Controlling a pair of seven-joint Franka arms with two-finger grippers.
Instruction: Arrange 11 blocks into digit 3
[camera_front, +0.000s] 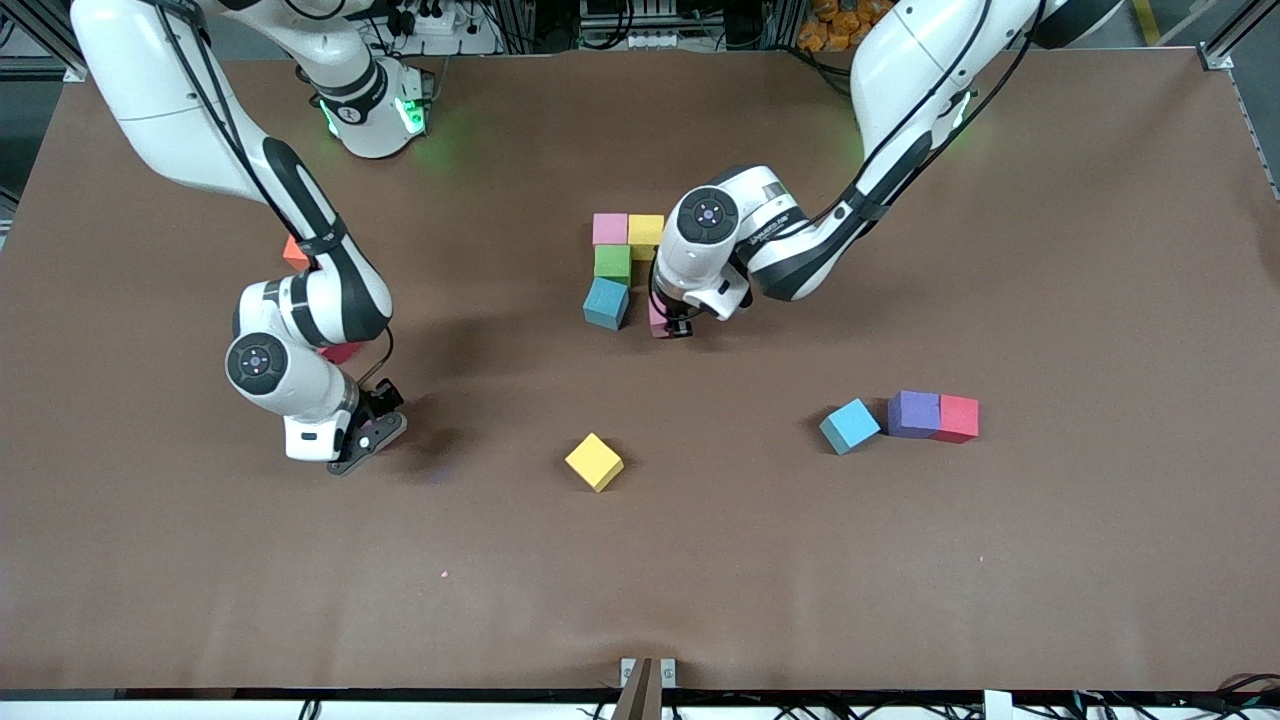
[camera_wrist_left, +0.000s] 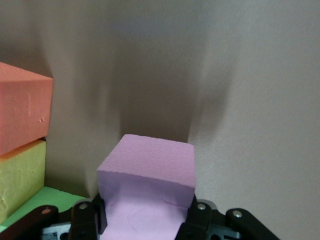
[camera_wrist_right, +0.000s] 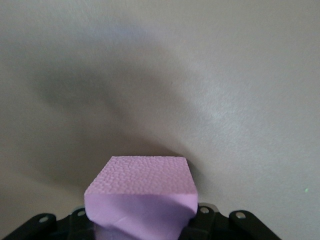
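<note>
Four blocks sit together mid-table: pink (camera_front: 610, 228), yellow (camera_front: 645, 232), green (camera_front: 612, 262) and teal (camera_front: 606, 302). My left gripper (camera_front: 672, 322) is low beside the teal one, shut on a pink block (camera_front: 657, 322). In the left wrist view that pink block (camera_wrist_left: 147, 175) is squeezed in the left gripper (camera_wrist_left: 145, 217), with orange (camera_wrist_left: 22, 112), yellow (camera_wrist_left: 20, 175) and green (camera_wrist_left: 45, 200) blocks alongside. My right gripper (camera_front: 365, 435) is down near the table at the right arm's end. Its wrist view shows the right gripper (camera_wrist_right: 140, 222) shut on a lilac-pink block (camera_wrist_right: 140, 185), which is pinched out of shape.
A loose yellow block (camera_front: 594, 461) lies nearer the front camera. Blue (camera_front: 850, 425), purple (camera_front: 914, 413) and red (camera_front: 957, 418) blocks sit in a row toward the left arm's end. An orange block (camera_front: 295, 252) and a red block (camera_front: 340, 352) peek out under the right arm.
</note>
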